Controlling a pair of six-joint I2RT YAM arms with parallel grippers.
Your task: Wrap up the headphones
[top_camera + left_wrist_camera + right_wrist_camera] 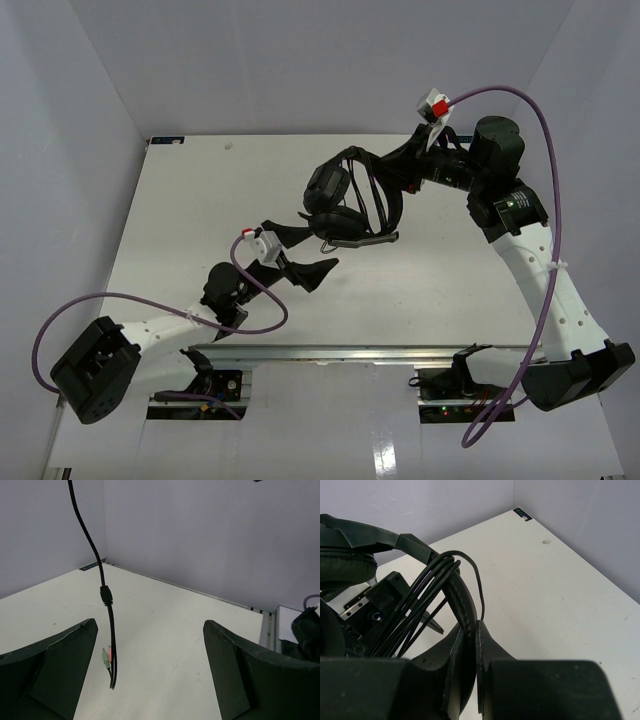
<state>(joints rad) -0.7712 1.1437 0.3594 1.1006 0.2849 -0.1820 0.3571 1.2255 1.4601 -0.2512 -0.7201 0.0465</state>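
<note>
My right gripper (476,635) clamps the headband (463,602) of the headphones (338,200), held off the table near centre, cable (425,600) mostly looped round the band, only the plug tail (107,658) dangling yet to wind, left gripper (150,630) wide, empty, at their 7 o'clock.

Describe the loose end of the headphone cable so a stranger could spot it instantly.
Over the white table, the headphones' thin black cable hangs down in view between the open left gripper's fingers. Its tip splits below a small black joint into two plugs, one green, one pink, unlike the thick purple arm cables.
</note>
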